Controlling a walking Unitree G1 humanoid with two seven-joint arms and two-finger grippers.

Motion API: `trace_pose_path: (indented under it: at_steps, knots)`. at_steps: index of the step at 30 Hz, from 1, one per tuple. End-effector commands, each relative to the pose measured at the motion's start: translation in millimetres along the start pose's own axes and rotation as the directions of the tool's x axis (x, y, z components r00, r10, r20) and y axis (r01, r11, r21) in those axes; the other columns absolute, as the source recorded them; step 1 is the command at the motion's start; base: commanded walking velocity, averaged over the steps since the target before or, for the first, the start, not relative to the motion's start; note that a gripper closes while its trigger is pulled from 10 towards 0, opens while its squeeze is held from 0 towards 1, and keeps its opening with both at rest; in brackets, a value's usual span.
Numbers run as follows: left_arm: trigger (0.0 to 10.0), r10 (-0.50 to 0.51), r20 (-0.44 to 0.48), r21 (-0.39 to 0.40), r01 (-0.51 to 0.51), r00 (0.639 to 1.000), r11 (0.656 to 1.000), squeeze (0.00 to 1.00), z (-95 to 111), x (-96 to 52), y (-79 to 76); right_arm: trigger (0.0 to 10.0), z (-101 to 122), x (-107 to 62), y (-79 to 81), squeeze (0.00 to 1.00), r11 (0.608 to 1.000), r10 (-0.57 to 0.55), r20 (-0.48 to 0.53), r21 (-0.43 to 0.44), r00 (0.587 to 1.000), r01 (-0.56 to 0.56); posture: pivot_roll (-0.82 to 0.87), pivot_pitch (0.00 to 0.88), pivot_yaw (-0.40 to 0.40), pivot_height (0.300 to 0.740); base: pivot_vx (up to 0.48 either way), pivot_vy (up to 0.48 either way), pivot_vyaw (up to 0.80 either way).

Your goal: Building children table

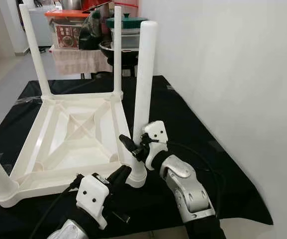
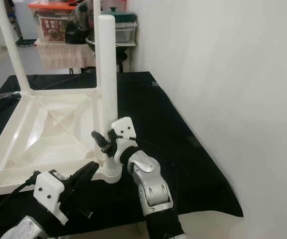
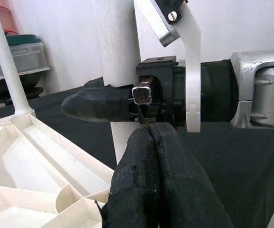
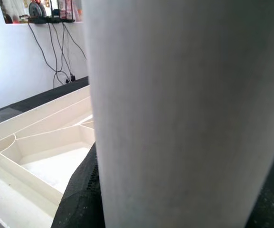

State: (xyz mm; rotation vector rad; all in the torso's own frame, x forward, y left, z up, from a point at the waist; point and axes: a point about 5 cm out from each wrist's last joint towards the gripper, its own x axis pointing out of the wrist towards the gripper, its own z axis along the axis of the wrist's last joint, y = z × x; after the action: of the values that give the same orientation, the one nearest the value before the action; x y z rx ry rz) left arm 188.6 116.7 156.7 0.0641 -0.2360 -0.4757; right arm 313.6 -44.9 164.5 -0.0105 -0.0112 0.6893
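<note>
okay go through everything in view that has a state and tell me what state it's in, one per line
Table top: upside down on the black mat.
Near-right leg: upright in its corner socket.
Two far legs: upright, fitted.
Right gripper: closed around the near-right leg.
Left gripper: fingers together, at that leg's base.
Storage box: lid on.

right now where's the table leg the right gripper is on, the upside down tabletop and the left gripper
table leg (image 1: 145, 69), left eye view, middle of the upright white shaft
upside-down tabletop (image 1: 66, 144), left eye view, ribbed underside
left gripper (image 1: 119, 175), left eye view, black fingertips by the corner socket
right gripper (image 1: 129, 145), left eye view, fingers at the leg's lower part
</note>
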Motion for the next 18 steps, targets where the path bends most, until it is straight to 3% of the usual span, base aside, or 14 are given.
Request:
trace_pose_path:
  at_steps: [1, 3, 4, 5, 7, 8, 10, 11, 13, 14, 15, 16, 17, 18]
  knots:
    - [10.0, 0.001, -0.01, 0.004, -0.001, 1.0, 1.0, 0.0, -2.0, 0.3, -0.1, 10.0, -20.2, -0.2, -2.6, 0.0, 0.999, -0.047, -0.123, -0.012, 0.991, 0.046, 0.06, 0.015, -0.081, 0.74, 0.0, 0.0, 0.0]
    - [10.0, 0.001, -0.01, 0.004, -0.001, 1.0, 1.0, 0.0, -2.0, 0.3, -0.1, 10.0, -20.2, -0.2, -2.6, 0.0, 0.999, -0.047, -0.123, -0.012, 0.991, 0.046, 0.06, 0.015, -0.081, 0.74, 0.0, 0.0, 0.0]
    - [10.0, 0.002, -0.01, 0.005, -0.002, 1.0, 1.0, 0.0, -2.1, 0.3, -0.2, 10.0, -16.7, 1.6, 0.8, 1.0, 1.0, -0.006, -0.116, 0.003, 0.993, 0.007, 0.06, 0.013, -0.081, 0.74, 0.0, 0.0, 0.0]
    - [10.0, 0.002, -0.01, 0.005, -0.002, 1.0, 1.0, 0.0, -2.1, 0.3, -0.2, 10.0, -16.7, 1.6, 0.8, 1.0, 1.0, -0.006, -0.116, 0.003, 0.993, 0.007, 0.06, 0.013, -0.081, 0.74, 0.0, 0.0, 0.0]
    - [10.0, -0.001, -0.011, 0.002, 0.001, 1.0, 1.0, 0.0, -2.7, 0.3, -1.0, 10.0, -1.3, 4.5, 9.4, 1.0, 0.978, 0.208, -0.066, 0.006, 0.976, -0.208, 0.06, 0.008, -0.078, 0.74, 0.0, 0.0, 0.0]
    - [10.0, -0.001, -0.011, 0.002, 0.001, 1.0, 1.0, 0.0, -2.7, 0.3, -1.0, 10.0, -1.3, 4.5, 9.4, 1.0, 0.978, 0.208, -0.066, 0.006, 0.976, -0.208, 0.06, 0.008, -0.078, 0.74, 0.0, 0.0, 0.0]
    - [10.0, -0.004, -0.012, -0.001, 0.004, 1.0, 1.0, 0.0, -3.2, 0.4, -1.9, 10.0, 11.0, 2.7, 7.7, 1.0, 0.93, 0.363, -0.048, -0.044, 0.93, -0.365, 0.06, 0.005, -0.077, 0.74, 0.0, 0.0, 0.0]
    - [10.0, -0.004, -0.012, -0.001, 0.004, 1.0, 1.0, 0.0, -3.2, 0.4, -1.9, 10.0, 11.0, 2.7, 7.7, 1.0, 0.93, 0.363, -0.048, -0.044, 0.93, -0.365, 0.06, 0.005, -0.077, 0.74, 0.0, 0.0, 0.0]
    - [10.0, -0.004, -0.012, -0.002, 0.004, 1.0, 1.0, 0.0, -3.5, 0.4, -2.1, 10.0, 17.9, -0.6, 5.4, 1.0, 0.85, 0.514, -0.054, -0.096, 0.856, -0.517, 0.06, 0.002, -0.08, 0.74, 0.0, 0.0, 0.0]
    - [10.0, -0.004, -0.012, -0.002, 0.004, 1.0, 1.0, 0.0, -3.5, 0.4, -2.1, 10.0, 17.9, -0.6, 5.4, 1.0, 0.85, 0.514, -0.054, -0.096, 0.856, -0.517, 0.06, 0.002, -0.08, 0.74, 0.0, 0.0, 0.0]
    - [10.0, -0.004, -0.012, -0.001, 0.004, 1.0, 1.0, 0.0, -3.6, 0.6, -2.0, 10.0, 18.4, 0.0, 2.0, 0.96, 0.811, 0.57, -0.076, -0.108, 0.818, -0.575, 0.07, 0.0, -0.083, 0.74, 0.0, 0.0, 0.0]
    - [10.0, -0.004, -0.012, -0.001, 0.004, 1.0, 1.0, 0.0, -3.6, 0.6, -2.0, 10.0, 18.4, 0.0, 2.0, 0.96, 0.811, 0.57, -0.076, -0.108, 0.818, -0.575, 0.07, 0.0, -0.083, 0.74, 0.0, 0.0, 0.0]
    - [10.0, -0.003, -0.012, -0.001, 0.003, 1.0, 1.0, 0.0, -3.8, 0.7, -2.2, 10.0, 20.9, 3.0, -2.8, 0.0, 0.785, 0.607, -0.077, -0.098, 0.791, -0.612, 0.07, 0.0, -0.085, 0.74, 0.0, 0.0, 0.0]
    - [10.0, -0.003, -0.013, -0.001, 0.003, 1.0, 1.0, 0.0, -4.1, 0.7, -2.3, 10.0, 23.8, 6.6, -7.0, 0.0, 0.758, 0.644, -0.073, -0.075, 0.761, -0.648, 0.08, 0.0, -0.085, 0.74, 0.0, 0.0, 0.0]
